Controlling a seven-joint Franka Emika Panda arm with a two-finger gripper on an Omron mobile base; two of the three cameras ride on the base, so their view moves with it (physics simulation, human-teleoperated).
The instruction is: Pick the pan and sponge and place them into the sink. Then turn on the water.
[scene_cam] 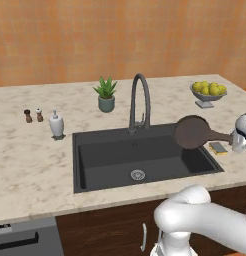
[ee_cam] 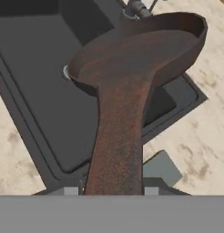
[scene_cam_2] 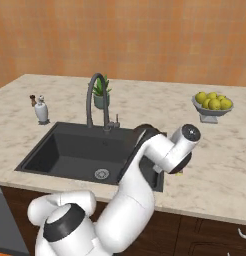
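The dark reddish-brown pan (scene_cam: pixel 192 132) (ee_cam: pixel 132 59) hangs tilted in the air over the right rim of the black sink (scene_cam: pixel 95 155) (ee_cam: pixel 41 68). My gripper (scene_cam: pixel 238 139) (ee_cam: pixel 111 191) is shut on the end of its long handle, to the right of the basin. In the right base view my arm covers most of the pan (scene_cam_2: pixel 138 134). The sponge (scene_cam: pixel 218 147) (ee_cam: pixel 161 168) lies flat on the counter just right of the sink, below the handle. The gooseneck faucet (scene_cam: pixel 139 100) (scene_cam_2: pixel 96 100) stands behind the basin with no stream coming from it.
A grey bowl of lemons (scene_cam: pixel 208 92) (scene_cam_2: pixel 213 106) stands at the back right. A potted plant (scene_cam: pixel 106 95) sits left of the faucet. A white soap dispenser (scene_cam: pixel 56 125) and two small shakers (scene_cam: pixel 33 115) stand left of the sink.
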